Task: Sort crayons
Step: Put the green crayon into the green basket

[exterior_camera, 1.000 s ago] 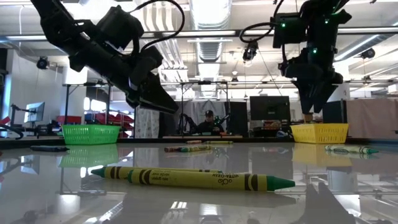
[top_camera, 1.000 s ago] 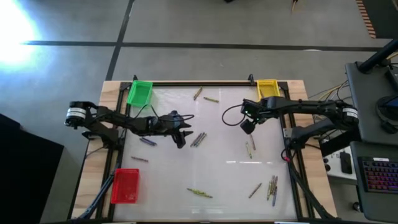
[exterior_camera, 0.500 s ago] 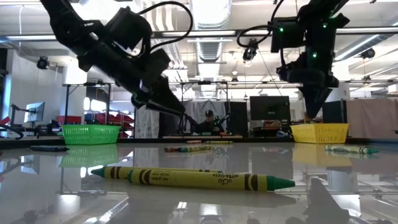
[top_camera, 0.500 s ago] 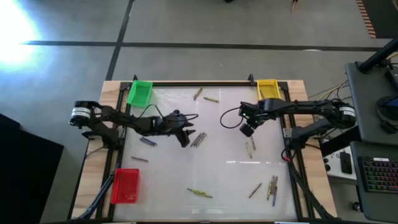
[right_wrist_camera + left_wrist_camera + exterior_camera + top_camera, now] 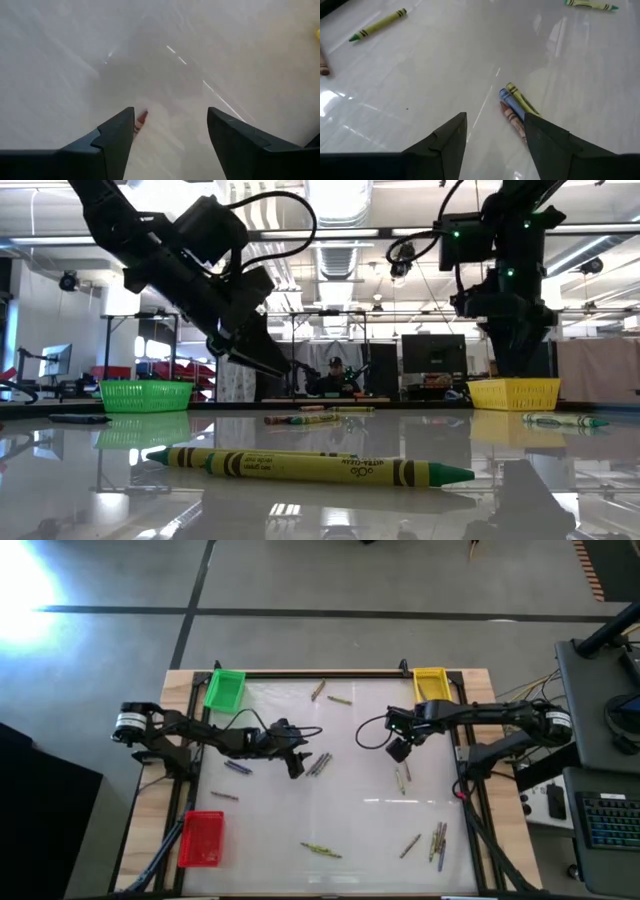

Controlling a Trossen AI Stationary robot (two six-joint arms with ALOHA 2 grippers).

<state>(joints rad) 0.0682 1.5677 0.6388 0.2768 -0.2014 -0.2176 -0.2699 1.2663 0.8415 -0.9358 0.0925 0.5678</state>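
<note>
At the worktop's [image 5: 350, 815] 11 o'clock corner sits the green bin [image 5: 223, 689], at 1 o'clock the yellow bin [image 5: 430, 683], and at 8 o'clock the red bin [image 5: 203, 839]; what any of them holds cannot be made out. Crayons lie scattered loose on the worktop: 2 near 12 o'clock [image 5: 329, 693], 2 yellow-green ones at 6 o'clock [image 5: 321, 851], a bunch at 5 o'clock [image 5: 437, 841]. The left arm reaches in from 9 o'clock, its left end effector [image 5: 294, 764] spread and tilted down just beside a cluster of 3 crayons [image 5: 516, 110], blue, yellow-green and brownish, lying side by side near the centre. The right arm comes from 3 o'clock; the right end effector [image 5: 398, 748] hangs above the surface with fingers apart, a reddish-brown crayon tip [image 5: 141, 118] showing beside one finger.
</note>
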